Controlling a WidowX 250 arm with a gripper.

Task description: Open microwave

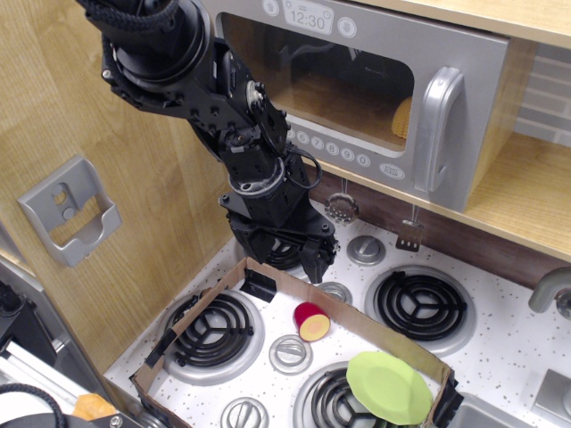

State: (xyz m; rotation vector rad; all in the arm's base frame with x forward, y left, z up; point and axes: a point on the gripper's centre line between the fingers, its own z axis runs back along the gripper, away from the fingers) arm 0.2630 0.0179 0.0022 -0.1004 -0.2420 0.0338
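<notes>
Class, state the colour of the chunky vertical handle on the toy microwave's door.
Silver-grey handle, in the only camera view.

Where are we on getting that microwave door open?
Nothing looks done: the microwave door sits shut, flush with its body. In hand: the gripper hangs low over the stovetop, holding nothing, well below-left of the grey handle. Left: reach the handle, pull the door open.

the microwave (375,80) top is cropped by the frame; the arm covers its lower left corner; the gripper (308,259) fingertips are too dark to read
</notes>
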